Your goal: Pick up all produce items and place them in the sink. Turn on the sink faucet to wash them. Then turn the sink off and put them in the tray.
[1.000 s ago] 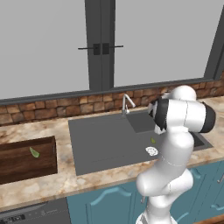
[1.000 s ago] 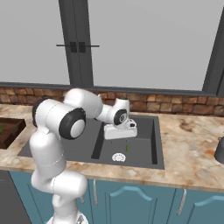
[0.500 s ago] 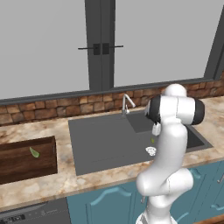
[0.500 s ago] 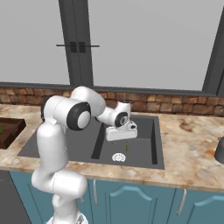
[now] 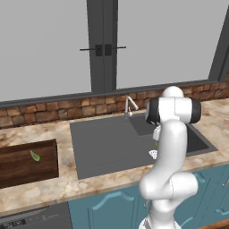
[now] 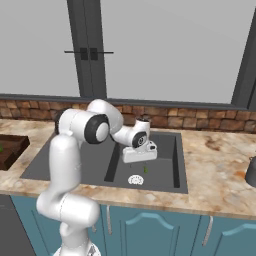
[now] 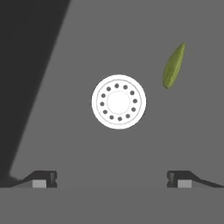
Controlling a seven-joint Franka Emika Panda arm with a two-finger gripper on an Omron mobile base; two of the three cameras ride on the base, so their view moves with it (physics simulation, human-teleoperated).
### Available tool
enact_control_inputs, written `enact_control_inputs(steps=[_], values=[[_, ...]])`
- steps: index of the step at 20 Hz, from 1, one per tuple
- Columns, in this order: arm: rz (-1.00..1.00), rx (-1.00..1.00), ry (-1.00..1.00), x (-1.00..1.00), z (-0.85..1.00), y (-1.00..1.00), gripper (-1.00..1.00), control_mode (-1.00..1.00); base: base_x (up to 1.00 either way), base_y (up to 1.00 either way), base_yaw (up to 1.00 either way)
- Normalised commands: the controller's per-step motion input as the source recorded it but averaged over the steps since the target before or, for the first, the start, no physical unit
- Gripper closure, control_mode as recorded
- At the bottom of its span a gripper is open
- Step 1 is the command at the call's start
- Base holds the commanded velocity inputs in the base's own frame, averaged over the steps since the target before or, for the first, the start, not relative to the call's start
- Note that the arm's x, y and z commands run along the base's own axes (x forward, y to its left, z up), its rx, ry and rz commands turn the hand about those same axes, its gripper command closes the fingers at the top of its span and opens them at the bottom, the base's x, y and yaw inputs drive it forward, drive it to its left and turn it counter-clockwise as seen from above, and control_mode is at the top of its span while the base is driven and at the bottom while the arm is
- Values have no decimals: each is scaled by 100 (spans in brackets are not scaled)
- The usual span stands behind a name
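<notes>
produce items: 2, one in tray [image 5: 34, 155], one beside drain [image 7: 173, 65]
sink [image 5: 103, 143]: 1
drain [image 7: 118, 101]: 1
faucet [image 5: 129, 106]: 1
tray [image 5: 27, 163]: 1

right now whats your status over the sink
Gripper open, empty, above basin. One produce piece beside the drain, other piece in tray. Nothing in the way.

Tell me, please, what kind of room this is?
It looks like a home kitchen, computer-rendered. A dark grey sink with a faucet is set in a stone counter, teal cabinets stand below, and a brick backsplash runs under large windows.
</notes>
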Motion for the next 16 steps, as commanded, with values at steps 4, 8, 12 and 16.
enact_control_inputs(steps=[4,8,12,16], values=[[-1,0,0,35,-29,-4,-100,-100,0,0,0],[-4,0,0,40,-31,-11,-100,-100,0,0,0],[-4,0,0,43,-34,-14,-100,-100,0,0,0],[-5,0,0,51,-28,-19,-100,-100,0,0,0]])
